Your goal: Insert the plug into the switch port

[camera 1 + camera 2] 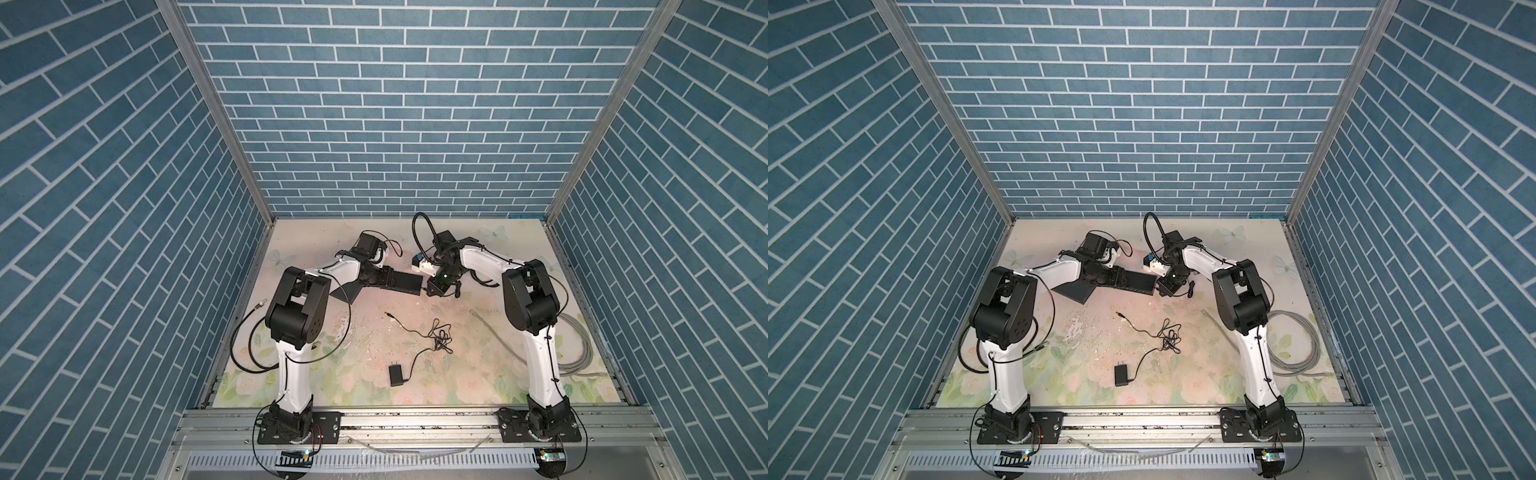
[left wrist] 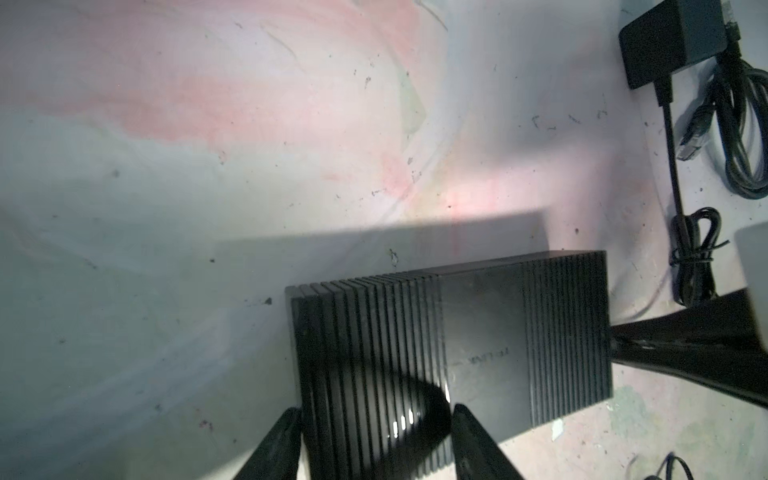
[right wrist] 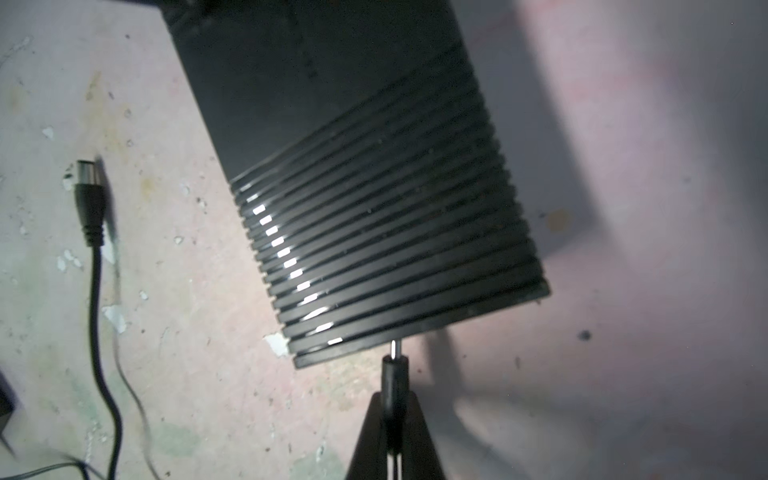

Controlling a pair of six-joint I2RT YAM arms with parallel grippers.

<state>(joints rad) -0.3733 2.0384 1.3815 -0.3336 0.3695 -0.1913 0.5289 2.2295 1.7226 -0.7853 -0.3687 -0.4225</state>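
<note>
Right wrist view first: the right gripper [image 3: 394,409] is pinched tight on the black plug [image 3: 394,374], with its metal pin pointing straight at the end edge of the switch [image 3: 374,187]. The pin touches that edge, but the port itself is out of sight, so I can't say whether it has entered. A second barrel plug [image 3: 88,195] lies loose on the table [image 3: 623,291], to the left.

Left wrist view now: the left gripper [image 2: 376,436] straddles the switch's other end at a medium spread, a finger on each side, not yet closed on it. I'd say it's there to brace against the push. A power adapter [image 2: 673,41] lies beyond.

Both top views: the arms meet at the far centre, with the switch bridging the two grippers. A grey cable [image 1: 582,353] is coiled on the right, clear of the action.
</note>
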